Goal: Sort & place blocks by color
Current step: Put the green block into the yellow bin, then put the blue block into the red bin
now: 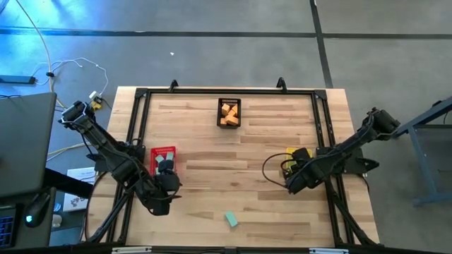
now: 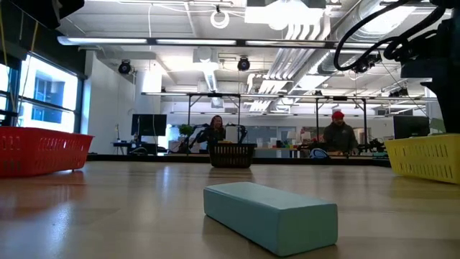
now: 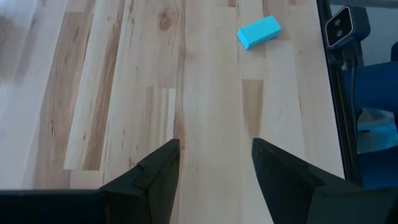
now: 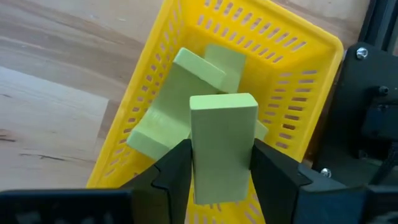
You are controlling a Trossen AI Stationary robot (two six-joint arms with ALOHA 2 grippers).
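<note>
High view: a wooden table (image 1: 233,152) is seen with a black frame (image 1: 134,127) along its left, top and right edges. The black basket (image 1: 229,113) sits at upper centre, just under the top rail, with orange blocks (image 1: 228,115) inside. The red basket (image 1: 163,159) lies at left centre beside the left rail, teal pieces showing in it. The yellow basket (image 1: 294,161) lies at right centre close to the right rail. One teal block (image 1: 231,219) is left loose at lower centre, near the bottom edge, with bare wood all around it; the wide middle of the table between the three baskets is open.

The left gripper (image 1: 164,190) is held at lower left, below the red basket, well apart from the teal block. In the left wrist view its fingers (image 3: 155,174) are spread over bare wood with nothing between them, the teal block lying farther off near the table's edge.

The right gripper (image 1: 295,180) is placed over the yellow basket's lower edge. In the right wrist view a green block (image 4: 222,146) stands between its fingers (image 4: 174,171), over other green blocks (image 4: 180,93) in the basket; whether the jaws still pinch it cannot be told.

No readable writing or labels can be made out.
</note>
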